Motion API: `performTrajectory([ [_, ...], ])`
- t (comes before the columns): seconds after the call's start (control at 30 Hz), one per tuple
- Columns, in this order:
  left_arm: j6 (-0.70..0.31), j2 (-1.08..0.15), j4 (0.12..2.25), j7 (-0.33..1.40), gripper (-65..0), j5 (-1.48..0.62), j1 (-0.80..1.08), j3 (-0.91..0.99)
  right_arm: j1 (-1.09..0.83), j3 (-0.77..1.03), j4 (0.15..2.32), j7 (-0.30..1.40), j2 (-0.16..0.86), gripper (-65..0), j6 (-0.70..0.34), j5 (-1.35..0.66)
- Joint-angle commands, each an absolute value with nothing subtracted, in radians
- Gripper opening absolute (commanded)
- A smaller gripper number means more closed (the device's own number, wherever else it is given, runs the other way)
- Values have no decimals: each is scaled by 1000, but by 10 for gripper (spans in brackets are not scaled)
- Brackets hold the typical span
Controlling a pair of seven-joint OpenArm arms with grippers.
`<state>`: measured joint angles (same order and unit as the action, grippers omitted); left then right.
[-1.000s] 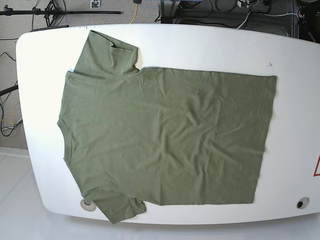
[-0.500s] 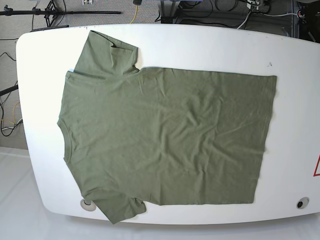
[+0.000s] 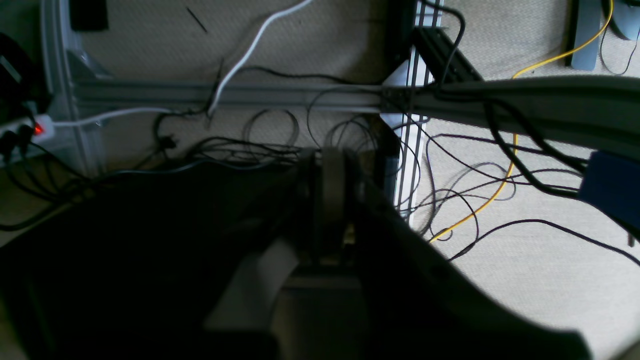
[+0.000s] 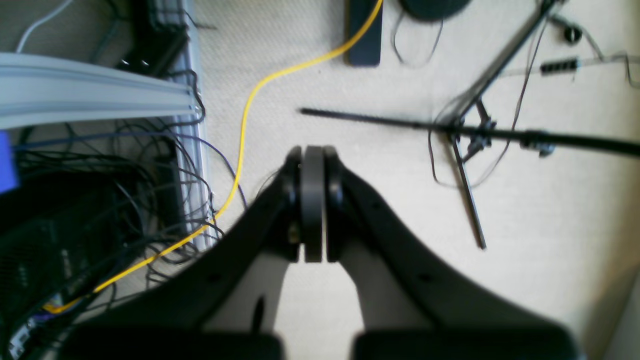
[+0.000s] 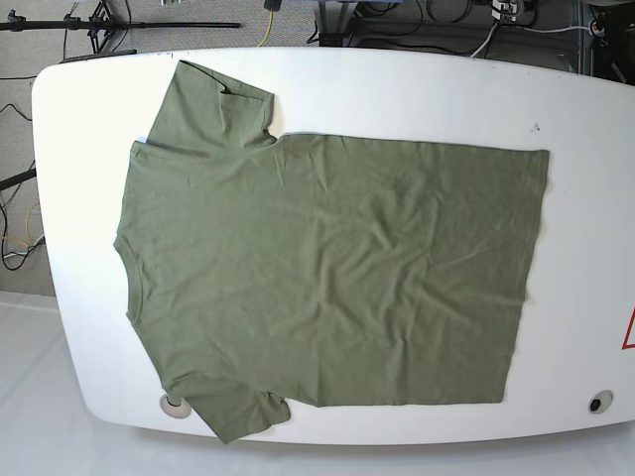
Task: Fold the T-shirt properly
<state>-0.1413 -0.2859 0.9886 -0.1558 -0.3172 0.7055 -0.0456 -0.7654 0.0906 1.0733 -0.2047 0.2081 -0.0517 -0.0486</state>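
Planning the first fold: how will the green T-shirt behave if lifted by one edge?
Probably floppy: the T-shirt lies flat with soft wrinkles, so it should drape and sag. It looks thin, likely light. On the smooth white table it may slide when pushed.

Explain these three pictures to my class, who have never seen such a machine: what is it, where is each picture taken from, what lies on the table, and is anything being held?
The machine is a robot with two arms, each ending in a two-fingered gripper. One camera looks down on a white table; neither arm shows in that picture. On the table lies an olive-green T-shirt, spread flat and unfolded, collar end to the picture's left, hem to the right. Its near sleeve hangs a little over the table's edge.

The other two pictures come from small cameras on the robot's wrists. Each looks along its own gripper at carpet, cables and metal frame, not at the table. The right gripper is clear to see: fingers pressed together, nothing between them. The left gripper is dark and blurred, but also shut, with nothing seen in it. So nothing is held, and folding has not begun.
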Motion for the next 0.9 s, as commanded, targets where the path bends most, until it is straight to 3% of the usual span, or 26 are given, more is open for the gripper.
performTrajectory([
  [0.0, -138, -307, 1059, -173, -650, -334, 770, -23, -832, 102, 1149, -232, 233, -650, -46, -50],
  [0.2, -146, -323, 1176, -150, -650, -360, 842, 25, -898, 116, 1268, -223, 243, -650, -45, -50],
  [0.33, -194, -345, 1313, -124, -650, -377, 913, 87, -959, 144, 1411, -200, 249, -650, -48, -64],
  [0.87, -335, -377, 1690, -57, -650, -401, 1102, 241, -1066, 250, 1649, -165, 262, -650, -47, -90],
])
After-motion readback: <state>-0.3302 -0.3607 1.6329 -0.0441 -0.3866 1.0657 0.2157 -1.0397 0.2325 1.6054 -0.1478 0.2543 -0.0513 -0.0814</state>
